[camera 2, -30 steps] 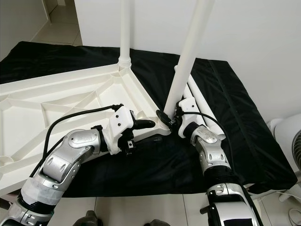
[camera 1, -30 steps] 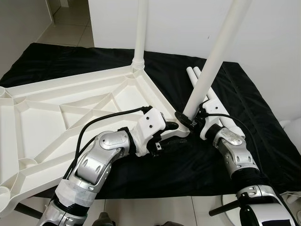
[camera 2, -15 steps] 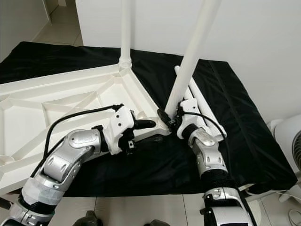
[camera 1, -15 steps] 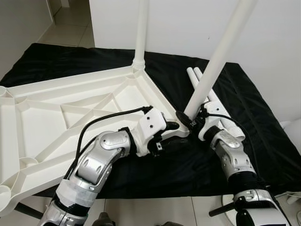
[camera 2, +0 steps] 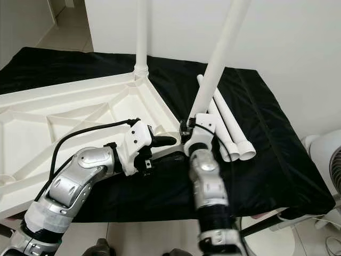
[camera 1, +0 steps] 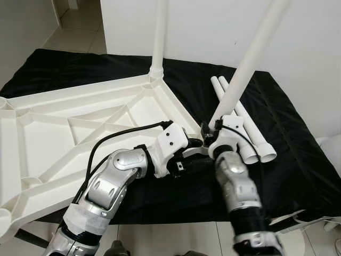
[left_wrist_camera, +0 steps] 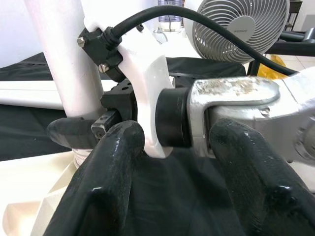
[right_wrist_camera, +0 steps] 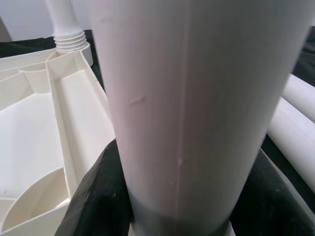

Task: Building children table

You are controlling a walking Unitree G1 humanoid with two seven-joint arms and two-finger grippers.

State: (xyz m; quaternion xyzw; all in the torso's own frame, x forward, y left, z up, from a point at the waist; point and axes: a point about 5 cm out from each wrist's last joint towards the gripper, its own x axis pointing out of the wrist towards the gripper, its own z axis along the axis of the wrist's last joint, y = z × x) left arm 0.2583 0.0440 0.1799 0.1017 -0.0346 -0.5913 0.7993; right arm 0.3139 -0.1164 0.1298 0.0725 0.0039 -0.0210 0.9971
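Note:
The white tabletop (camera 1: 69, 128) lies upside down on a black cloth. One white leg (camera 1: 159, 37) stands upright in its far corner. A second leg (camera 1: 245, 69) leans over the near right corner, its lower end at the corner socket. My right gripper (camera 1: 213, 136) is shut on that leg's base; the leg (right_wrist_camera: 187, 98) sits between the black fingers (right_wrist_camera: 98, 196). My left gripper (camera 1: 196, 146) is open at the same corner, just left of the right wrist (left_wrist_camera: 231, 108), fingers (left_wrist_camera: 108, 187) spread apart. Two loose legs (camera 1: 242, 125) lie on the cloth beyond.
A white wall stands close behind the cloth. A fan (camera 2: 330, 160) sits on the floor at the right. Tiled floor (camera 1: 80, 32) runs off at the far left. The black cloth (camera 1: 298, 160) drapes over the front and right edges.
My right arm has swung in to the left, so its forearm now rises from below the corner, still gripping the tilted leg. The loose legs are uncovered. The left gripper holds still.

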